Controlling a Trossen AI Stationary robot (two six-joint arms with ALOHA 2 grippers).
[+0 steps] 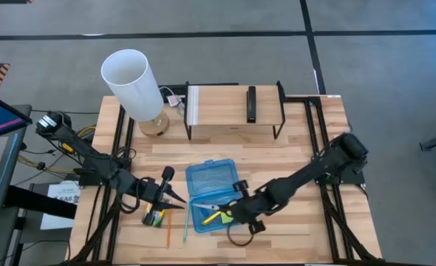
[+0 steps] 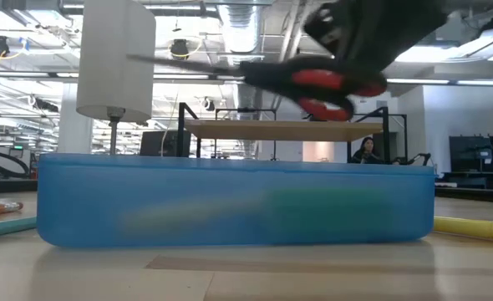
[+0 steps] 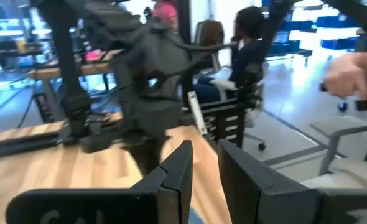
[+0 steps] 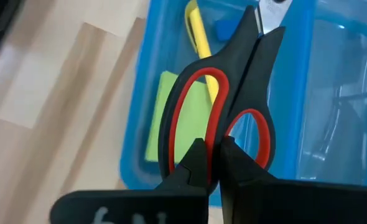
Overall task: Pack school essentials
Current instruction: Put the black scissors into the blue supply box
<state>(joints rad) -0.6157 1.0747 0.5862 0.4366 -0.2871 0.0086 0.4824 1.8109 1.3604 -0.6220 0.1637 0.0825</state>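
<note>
Right arm: reaching in from the bench's right edge and stretching low across the boards toward the middle of the front edge.
Right gripper [image 4: 209, 163]: hovering over the near end of the blue plastic case [image 1: 212, 196], its fingers drawn nearly together and clamping on the handle of the red-handled scissors [image 4: 218, 118].
Red-handled scissors: hanging in the air above the open case, blades shut and pointing along the case's length; in the low view they are sitting clear above its rim.
Left arm: angling in from the bench's left edge, its wrist held high near the front-left part of the bench.
Left gripper [image 3: 205, 165]: pointing toward the case with its fingers standing a narrow gap apart and holding nothing.
Blue plastic case: lying open near the middle of the bench's front edge, just beside both grippers.
Inside the case: a lime-green sticky-note pad [image 4: 177, 115], a yellow pen [image 4: 199, 37] and a tiny blue eraser [image 4: 227, 26] are resting on the floor of the case under the scissors.
Yellow-green crayon box [image 1: 154, 216]: lying on the bench left of the case, just below the left gripper.
Back of the bench: a white lamp [image 1: 133, 83] and a wire shelf [image 1: 233, 103] are standing along the rear edge.
</note>
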